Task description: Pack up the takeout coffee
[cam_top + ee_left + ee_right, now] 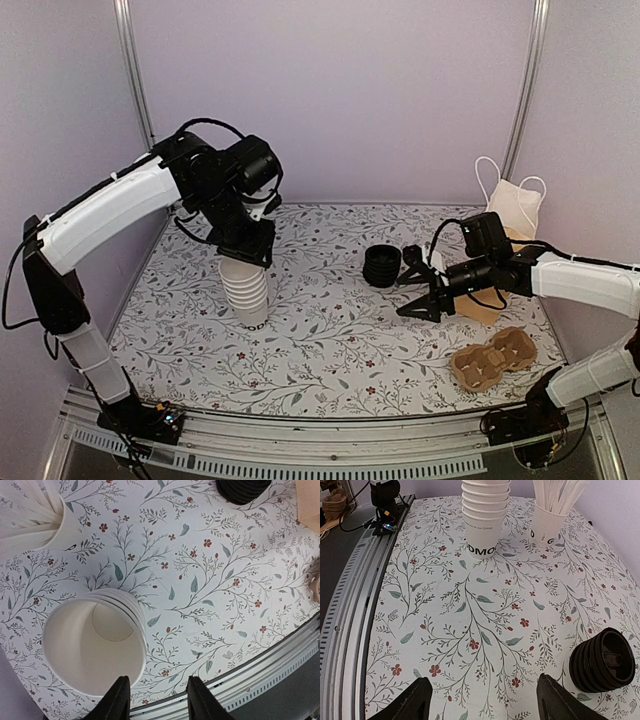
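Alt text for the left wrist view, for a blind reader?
Looking down into a stack of lidless white paper cups on a floral tablecloth, with the left gripper open at the bottom edge. A cup of white sticks stands top left; a stack of black lids shows at the top edge.

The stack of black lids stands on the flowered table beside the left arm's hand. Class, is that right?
One slip: the stack of black lids stands beside the right hand, not the left arm's. The top external view shows it, on the flowered table as stated.
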